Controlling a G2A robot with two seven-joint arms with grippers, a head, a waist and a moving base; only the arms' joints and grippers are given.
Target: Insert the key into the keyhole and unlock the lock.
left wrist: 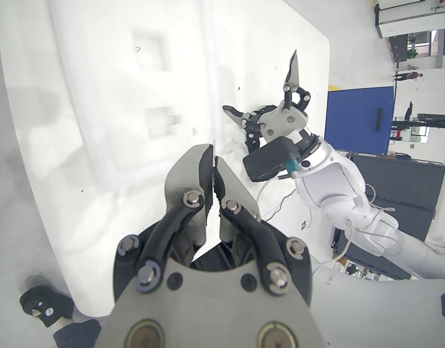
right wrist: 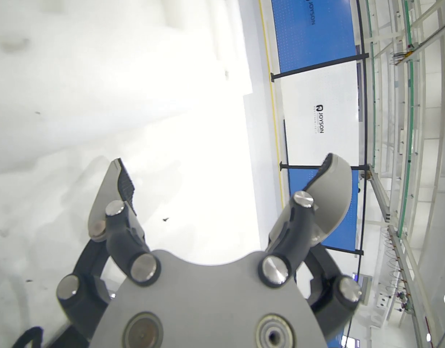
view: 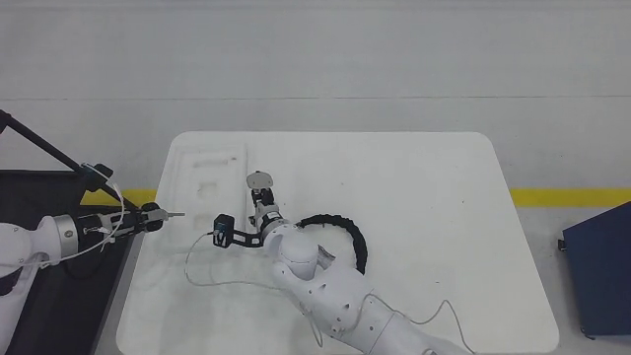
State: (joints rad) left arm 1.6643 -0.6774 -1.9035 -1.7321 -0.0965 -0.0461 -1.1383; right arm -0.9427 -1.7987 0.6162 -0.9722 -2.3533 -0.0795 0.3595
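Just off the left edge of the white moulded foam tray (view: 179,185), at its end nearer the robot, the left gripper (left wrist: 213,162) is closed tight on the thin, flat silver metal key (left wrist: 214,147). A sliver of the key pokes out beyond the fingertips. It looks light, stiff and smooth, so it would likely swivel between the pads if pushed off-axis. The best hold is flat across its head, leaving the blade free. Just beside the tray's right edge, the right gripper (right wrist: 224,164) hangs over the white round-cornered table (view: 444,256), spread wide with nothing in it. The lock cannot be made out in the glare there; it would probably be heavier and want bracing by its body.
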